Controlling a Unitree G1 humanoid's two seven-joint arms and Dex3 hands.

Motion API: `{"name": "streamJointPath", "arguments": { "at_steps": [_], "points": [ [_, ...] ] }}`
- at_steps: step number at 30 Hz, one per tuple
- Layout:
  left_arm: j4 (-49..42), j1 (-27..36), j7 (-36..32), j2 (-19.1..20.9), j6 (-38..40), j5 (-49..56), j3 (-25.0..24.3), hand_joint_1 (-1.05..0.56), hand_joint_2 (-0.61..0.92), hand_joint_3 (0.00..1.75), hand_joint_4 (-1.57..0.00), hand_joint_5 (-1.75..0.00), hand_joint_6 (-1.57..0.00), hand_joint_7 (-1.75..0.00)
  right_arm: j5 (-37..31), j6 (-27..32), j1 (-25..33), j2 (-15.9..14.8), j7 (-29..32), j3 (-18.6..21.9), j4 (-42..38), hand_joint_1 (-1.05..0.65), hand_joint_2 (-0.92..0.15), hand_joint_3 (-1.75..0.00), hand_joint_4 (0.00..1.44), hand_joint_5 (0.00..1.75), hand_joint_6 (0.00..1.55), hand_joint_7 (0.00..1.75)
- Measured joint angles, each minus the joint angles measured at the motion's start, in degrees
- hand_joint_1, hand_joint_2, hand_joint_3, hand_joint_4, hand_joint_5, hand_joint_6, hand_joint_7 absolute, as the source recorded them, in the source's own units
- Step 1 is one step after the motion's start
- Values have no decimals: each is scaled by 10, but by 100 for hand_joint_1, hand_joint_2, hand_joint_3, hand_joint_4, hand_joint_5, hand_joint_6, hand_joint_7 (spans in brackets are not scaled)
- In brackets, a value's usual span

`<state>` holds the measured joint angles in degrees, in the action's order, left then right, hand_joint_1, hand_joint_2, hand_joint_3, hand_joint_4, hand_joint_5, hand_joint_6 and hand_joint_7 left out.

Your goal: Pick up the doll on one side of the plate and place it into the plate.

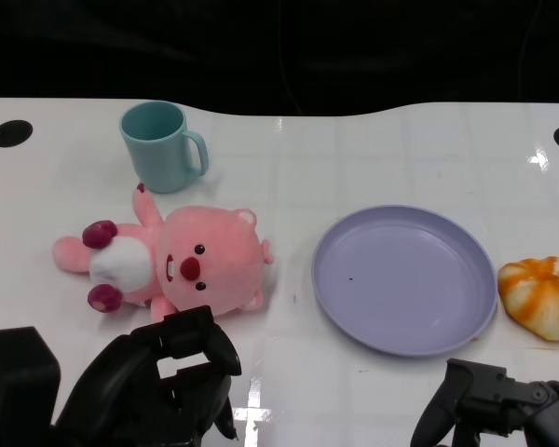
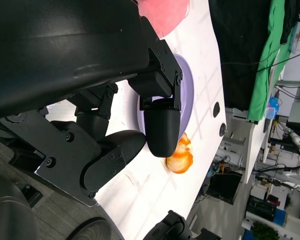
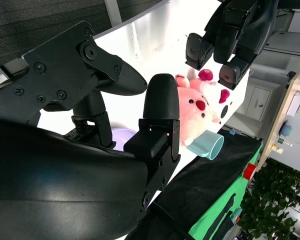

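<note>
Doll [image 1: 172,263] lies on its back left of the plate [image 1: 405,331], long axis left-right, just beyond the left hand [image 1: 163,377], which is nearer, fingers nearly closed and empty. Right hand [image 1: 489,405] also holds nothing.

— What sort of place is this?
— A robotics lab or workshop. The glossy white desk [image 1: 373,149] stands before a black cloth backdrop [image 1: 289,47] and a hanging green cloth [image 2: 270,55].
— Anything else?
— Cluttered shelves with cables and gear [image 2: 285,145], a white cabinet [image 3: 255,102], grey carpet [image 3: 50,22], leafy green plants [image 3: 275,200].
</note>
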<state>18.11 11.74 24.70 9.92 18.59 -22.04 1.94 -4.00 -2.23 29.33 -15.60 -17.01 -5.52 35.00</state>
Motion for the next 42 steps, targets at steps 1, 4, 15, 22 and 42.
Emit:
{"name": "streamJointPath", "arguments": {
  "at_steps": [1,4,15,22,42],
  "points": [
    [0,0,0,0,0,0,0,-30,42,122,-73,-175,-72,-148,0,0,0,0,0,0,0,-6,-52,-113,67,166,62,132],
    [0,0,0,0,1,0,0,-30,43,122,-73,-175,-72,-148,-2,0,0,0,0,0,0,-7,-51,-113,68,166,62,132],
    [-7,0,0,0,1,0,0,-31,43,121,-73,-175,-73,-147,-2,2,-1,0,0,0,0,-7,-52,-113,67,166,61,132],
    [-8,0,0,1,-1,0,0,-30,44,121,-72,-175,-72,-147,-2,2,-1,0,0,0,4,-6,-52,-112,67,166,61,133],
    [-7,-14,0,-8,-4,-12,-15,-34,62,85,-61,-149,-69,-97,-5,13,-9,0,0,-9,4,-4,-51,-115,67,166,61,132]
  ]
}}
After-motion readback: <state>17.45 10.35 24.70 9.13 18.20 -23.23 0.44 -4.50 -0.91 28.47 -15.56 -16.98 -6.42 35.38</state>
